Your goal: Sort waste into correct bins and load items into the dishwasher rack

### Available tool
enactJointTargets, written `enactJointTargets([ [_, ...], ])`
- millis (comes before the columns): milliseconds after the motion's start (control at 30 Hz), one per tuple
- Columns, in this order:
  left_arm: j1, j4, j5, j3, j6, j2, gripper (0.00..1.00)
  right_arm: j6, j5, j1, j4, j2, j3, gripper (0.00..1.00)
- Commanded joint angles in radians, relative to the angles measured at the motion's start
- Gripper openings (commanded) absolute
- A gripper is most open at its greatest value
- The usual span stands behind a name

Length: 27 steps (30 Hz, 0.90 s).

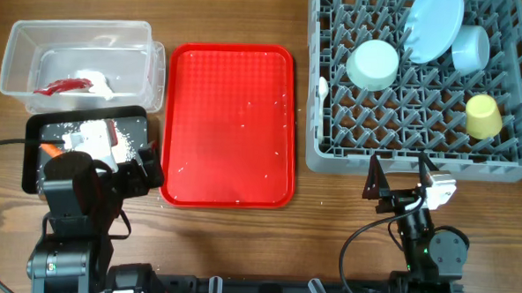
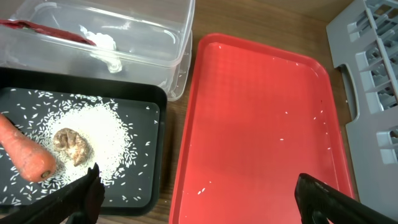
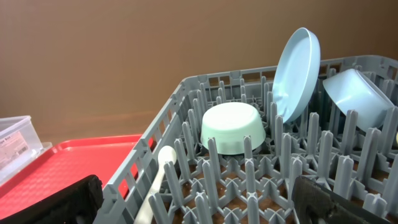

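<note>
The clear tub (image 1: pixel 80 34) holds the red-and-white wrapper (image 1: pixel 62 86) (image 2: pixel 43 31). In the black tray (image 2: pixel 143 99) lie a carrot (image 2: pixel 25 152), a brown lump (image 2: pixel 71 145) and rice (image 2: pixel 102 134). The grey rack (image 1: pixel 331 154) carries the blue plate (image 1: pixel 434 26) (image 3: pixel 297 71), light blue bowl (image 1: pixel 470 47), green bowl (image 1: pixel 373 65) (image 3: pixel 233 127), yellow cup (image 1: pixel 483 115) and white spoon (image 3: pixel 158 180). My left gripper (image 1: pixel 136 172) (image 2: pixel 199 202) is open and empty over the black tray's near right corner. My right gripper (image 1: pixel 401 175) (image 3: pixel 199 205) is open and empty just before the rack's near wall.
A red serving tray (image 1: pixel 229 123) lies between the bins and the rack, with a few stray rice grains (image 2: pixel 283 138) on it. The left arm hides the black tray's near half in the overhead view. Bare wooden table runs along the front edge.
</note>
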Motion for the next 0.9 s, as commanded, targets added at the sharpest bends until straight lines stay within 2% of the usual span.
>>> enactJointTargets([
  [0,0.006,0.002,-0.01,-0.004,0.02,-0.004,1.0,-0.013,0.003,0.005,0.005,-0.016,-0.001,1.0],
  [600,0.006,-0.002,-0.009,-0.005,0.021,-0.025,1.0,-0.013,0.003,0.005,0.005,-0.016,-0.001,1.0],
  [733,0.01,-0.073,-0.048,-0.018,0.02,-0.104,1.0,-0.013,0.003,0.005,0.005,-0.016,-0.001,1.0],
  [867,0.058,-0.026,-0.042,-0.11,0.019,-0.232,1.0,-0.013,0.003,0.005,0.005,-0.016,-0.001,1.0],
])
